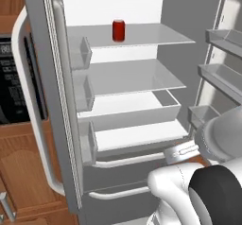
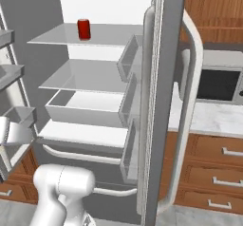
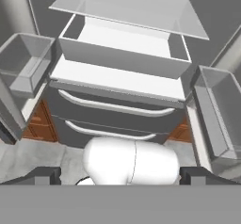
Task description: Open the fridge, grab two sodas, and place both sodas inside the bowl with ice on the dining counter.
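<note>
Up high on the top shelf of the open fridge stood one red soda. Down low, far below it, hung the gripper with jaws wide apart, holding nothing.

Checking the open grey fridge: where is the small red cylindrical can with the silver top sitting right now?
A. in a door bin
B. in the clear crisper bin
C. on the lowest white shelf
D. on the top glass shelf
D: the red can stands upright on the fridge's top glass shelf, with the shelves beneath it bare.
</note>
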Robot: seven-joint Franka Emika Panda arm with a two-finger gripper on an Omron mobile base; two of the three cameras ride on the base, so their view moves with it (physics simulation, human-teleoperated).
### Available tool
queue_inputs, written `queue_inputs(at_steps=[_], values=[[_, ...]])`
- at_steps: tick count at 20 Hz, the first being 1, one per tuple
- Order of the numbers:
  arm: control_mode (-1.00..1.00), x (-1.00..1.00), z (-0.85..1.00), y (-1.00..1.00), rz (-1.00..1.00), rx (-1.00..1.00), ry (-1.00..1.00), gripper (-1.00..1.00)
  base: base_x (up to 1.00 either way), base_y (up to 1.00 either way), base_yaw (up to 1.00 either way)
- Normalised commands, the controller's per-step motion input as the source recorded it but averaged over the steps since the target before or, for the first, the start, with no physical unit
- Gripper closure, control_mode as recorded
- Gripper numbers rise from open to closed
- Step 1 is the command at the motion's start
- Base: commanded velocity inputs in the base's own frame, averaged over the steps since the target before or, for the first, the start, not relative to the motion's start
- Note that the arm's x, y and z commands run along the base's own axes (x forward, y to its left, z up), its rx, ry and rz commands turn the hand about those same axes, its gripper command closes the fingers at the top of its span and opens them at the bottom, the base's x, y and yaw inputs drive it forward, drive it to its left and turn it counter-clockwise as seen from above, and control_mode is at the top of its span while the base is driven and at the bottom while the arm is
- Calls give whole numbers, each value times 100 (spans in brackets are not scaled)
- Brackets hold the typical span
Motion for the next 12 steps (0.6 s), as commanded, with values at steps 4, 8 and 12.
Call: queue_inputs(at_steps=[4,8,12], values=[[100,0,0,0,0,0,0,-100,53,-18,10],[100,0,0,0,0,0,0,-100,55,-11,4],[100,0,0,0,0,0,0,-100,60,-14,2]])
